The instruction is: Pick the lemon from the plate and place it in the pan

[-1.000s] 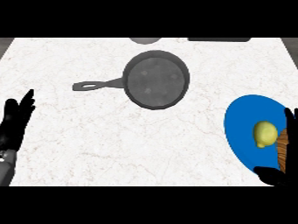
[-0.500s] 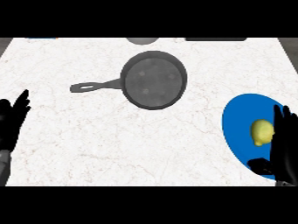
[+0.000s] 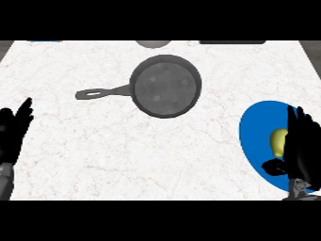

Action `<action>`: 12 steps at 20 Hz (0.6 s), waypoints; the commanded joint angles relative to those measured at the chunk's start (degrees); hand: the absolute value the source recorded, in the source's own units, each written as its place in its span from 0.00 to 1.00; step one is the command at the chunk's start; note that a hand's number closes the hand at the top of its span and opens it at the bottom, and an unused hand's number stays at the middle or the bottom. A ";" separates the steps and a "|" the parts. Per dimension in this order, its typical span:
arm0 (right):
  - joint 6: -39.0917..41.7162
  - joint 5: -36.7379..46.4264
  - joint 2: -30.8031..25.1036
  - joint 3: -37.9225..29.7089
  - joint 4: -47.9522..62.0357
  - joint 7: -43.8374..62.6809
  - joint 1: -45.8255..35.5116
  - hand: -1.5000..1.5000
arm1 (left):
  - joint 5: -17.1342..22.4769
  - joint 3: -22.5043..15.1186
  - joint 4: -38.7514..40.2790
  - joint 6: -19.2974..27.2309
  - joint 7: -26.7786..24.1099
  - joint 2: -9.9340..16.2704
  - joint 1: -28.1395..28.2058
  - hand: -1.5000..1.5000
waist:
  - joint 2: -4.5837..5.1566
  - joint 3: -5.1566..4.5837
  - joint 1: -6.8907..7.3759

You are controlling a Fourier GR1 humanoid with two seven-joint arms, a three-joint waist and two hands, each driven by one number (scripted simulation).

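Observation:
A yellow lemon (image 3: pixel 278 140) lies on the blue plate (image 3: pixel 257 134) at the counter's right side, partly hidden behind my right hand (image 3: pixel 304 150). That hand stands open over the plate, fingers straight and pointing up, just right of the lemon with its thumb below it. The dark grey pan (image 3: pixel 165 85) sits at the counter's centre back, its handle (image 3: pixel 100 92) pointing left. My left hand (image 3: pixel 8 134) rests open at the left edge, fingers up.
A grey round object (image 3: pixel 153 43) and a dark flat object (image 3: pixel 232 42) lie at the counter's far edge. White marble counter (image 3: pixel 121 150) stretches between the pan and the plate.
My right hand has moved left and up over the plate, now covering part of the lemon. The left hand shifted slightly.

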 commanded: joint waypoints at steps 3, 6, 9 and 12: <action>-0.89 -0.27 0.64 -1.46 1.21 -2.53 0.24 0.00 | -1.74 3.48 2.67 -2.99 -1.65 -1.11 -1.55 0.50 | 0.01 -0.01 -0.13; -0.12 -0.59 -0.54 -2.60 1.12 -3.26 1.39 0.00 | -2.62 2.89 -5.32 -2.44 1.39 -1.39 3.60 0.50 | -0.05 0.00 -0.02; -1.06 1.54 2.77 -1.64 4.85 -0.57 -2.27 0.00 | -3.30 4.27 1.10 -3.75 0.50 -2.49 -1.96 0.50 | 0.01 -0.01 -0.11; -3.09 1.36 1.34 -4.03 9.05 -2.07 -2.30 0.00 | -2.73 5.16 -3.11 -5.24 2.39 -1.35 -0.29 0.50 | 0.00 0.00 0.00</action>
